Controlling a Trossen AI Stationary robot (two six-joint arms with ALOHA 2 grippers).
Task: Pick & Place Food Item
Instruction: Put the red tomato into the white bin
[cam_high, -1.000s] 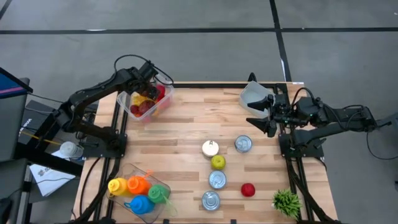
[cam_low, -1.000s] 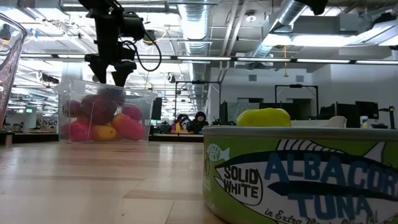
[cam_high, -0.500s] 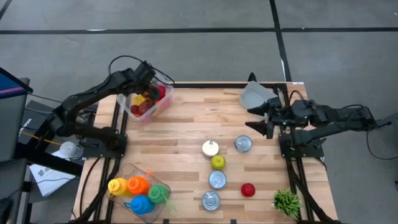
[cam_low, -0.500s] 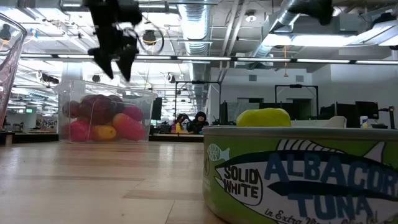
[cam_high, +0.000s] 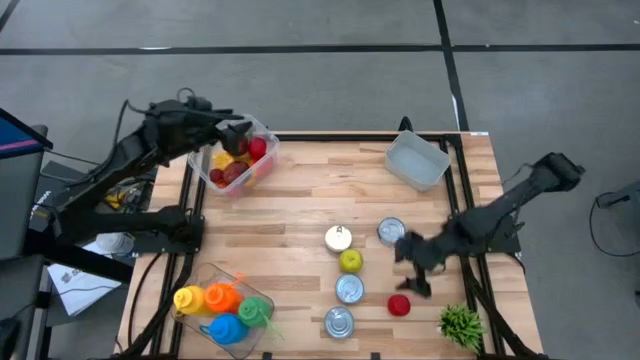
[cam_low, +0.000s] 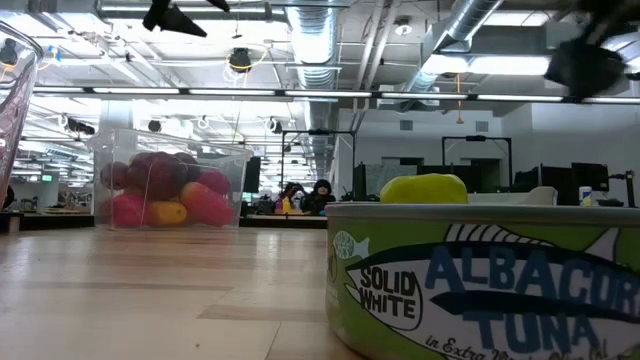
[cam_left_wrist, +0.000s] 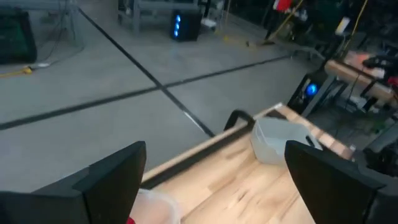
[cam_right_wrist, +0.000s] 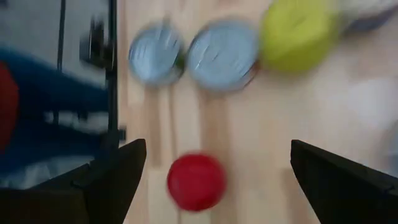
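Observation:
A small red round fruit (cam_high: 399, 305) lies on the wooden table near its front right; it also shows in the right wrist view (cam_right_wrist: 196, 180). My right gripper (cam_high: 412, 270) hangs open just above and beside it, its fingers apart and clear of it (cam_right_wrist: 217, 186). A clear bin of red and yellow fruit (cam_high: 235, 162) stands at the far left corner. My left gripper (cam_high: 238, 130) is open and empty, raised above that bin's far edge (cam_left_wrist: 214, 186). An empty clear bin (cam_high: 418, 160) stands at the far right.
Several tins (cam_high: 349, 289) and a yellow-green fruit (cam_high: 351, 261) stand mid-table, left of the red fruit. A tuna tin (cam_low: 490, 280) fills the low view's foreground. A small green plant (cam_high: 460, 323) is at the front right corner, and a bin of coloured bottles (cam_high: 225, 305) at the front left.
My right gripper has swung from beside the empty bin at the far right toward the table's near edge, and now hangs by the red fruit. My left gripper has risen out of the fruit bin.

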